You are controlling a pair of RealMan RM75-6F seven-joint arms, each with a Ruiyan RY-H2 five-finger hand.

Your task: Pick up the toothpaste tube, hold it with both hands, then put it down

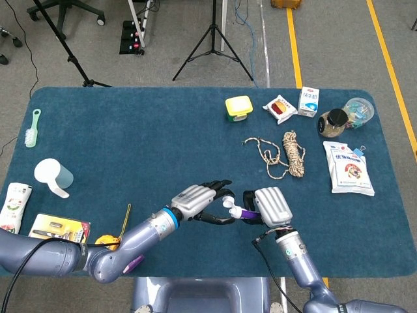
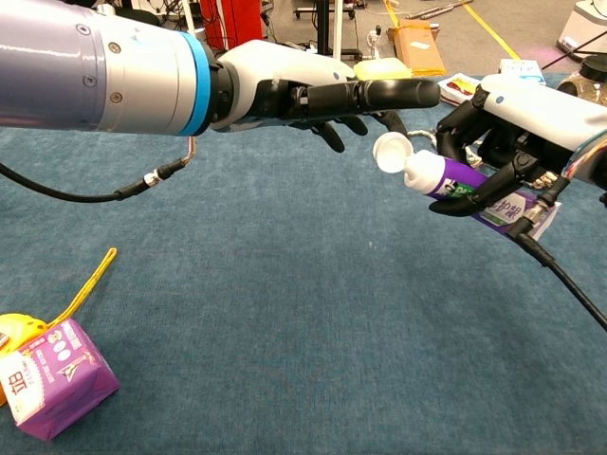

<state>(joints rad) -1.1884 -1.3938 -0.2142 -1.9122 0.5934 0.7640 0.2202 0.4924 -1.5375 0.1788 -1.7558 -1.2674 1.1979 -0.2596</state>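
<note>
The toothpaste tube (image 2: 453, 177) is purple and white with a white cap (image 2: 389, 152), held level above the blue table. My right hand (image 2: 517, 123) grips its body from the right; in the head view that right hand (image 1: 272, 206) covers most of the tube (image 1: 238, 210). My left hand (image 2: 322, 98) reaches in from the left with fingers stretched out, its fingertips right at the cap end. In the head view the left hand (image 1: 202, 201) has its fingers spread beside the white cap, but I cannot tell whether they press on it.
A purple packet (image 2: 52, 379) and a yellow item (image 2: 19, 334) lie at the near left. A coiled rope (image 1: 290, 154), a yellow box (image 1: 238, 107), snack packs (image 1: 281, 107) and a white bag (image 1: 350, 168) sit at the far right. A measuring scoop (image 1: 53, 177) lies at the left.
</note>
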